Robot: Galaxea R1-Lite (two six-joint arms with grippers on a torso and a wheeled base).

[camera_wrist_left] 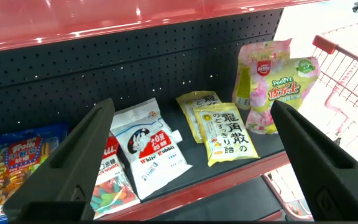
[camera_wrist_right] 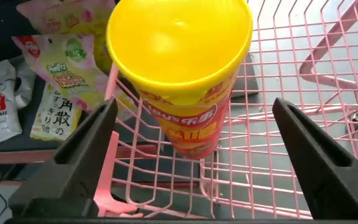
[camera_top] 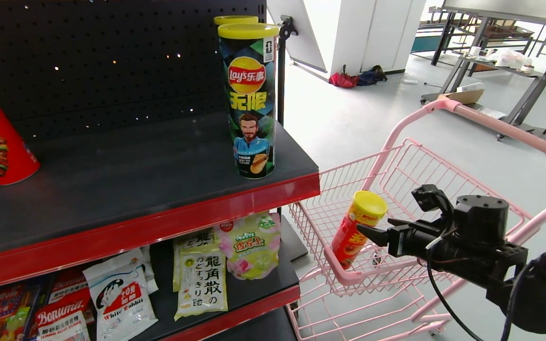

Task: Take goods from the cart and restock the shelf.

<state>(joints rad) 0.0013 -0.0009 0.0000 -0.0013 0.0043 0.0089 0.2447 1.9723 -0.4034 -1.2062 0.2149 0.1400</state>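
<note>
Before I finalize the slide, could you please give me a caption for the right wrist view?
Open right gripper lined up with a yellow-lidded red chip can tilted in the pink cart.

Logo, lettering on green can (camera_top: pixel 249 102); lettering on white pouch (camera_top: pixel 120 296)

A yellow-lidded red cardboard chip can (camera_top: pixel 356 227) leans in the pink wire cart (camera_top: pixel 491 122), at the basket corner nearest the black-and-red metal shelf (camera_top: pixel 135 175) to its left. A tall dark yellow-lidded can (camera_top: pixel 250 102) stands at the upper board's front right corner.
</note>
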